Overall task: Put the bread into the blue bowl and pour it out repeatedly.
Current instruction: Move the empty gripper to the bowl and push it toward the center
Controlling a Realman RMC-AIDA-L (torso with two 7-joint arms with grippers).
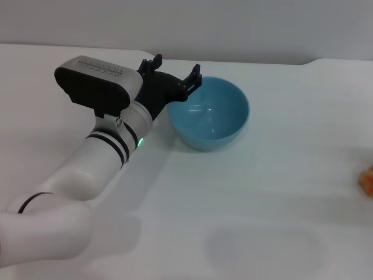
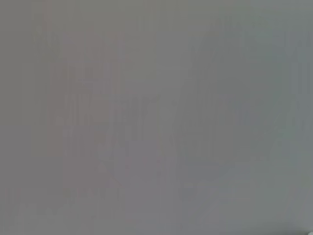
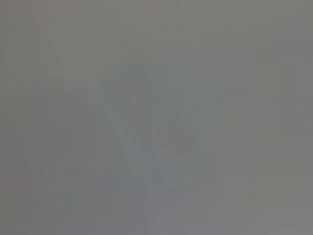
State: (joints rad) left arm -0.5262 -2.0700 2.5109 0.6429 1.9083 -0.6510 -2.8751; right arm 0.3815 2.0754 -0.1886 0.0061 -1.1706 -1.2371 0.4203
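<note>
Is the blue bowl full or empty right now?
Empty: the blue bowl shows only bare glossy walls inside, while the bread lies far off at the table edge.

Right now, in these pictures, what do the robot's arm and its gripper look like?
Only the left arm shows, in the head view. Its links are glossy white round tubes with black rings at the joints and one small green light near the wrist. A black box with rounded corners and a grey printed top sits on the wrist. The left gripper is matte black with two toothed fingers. The right arm is out of view; both wrist views are blank grey.
</note>
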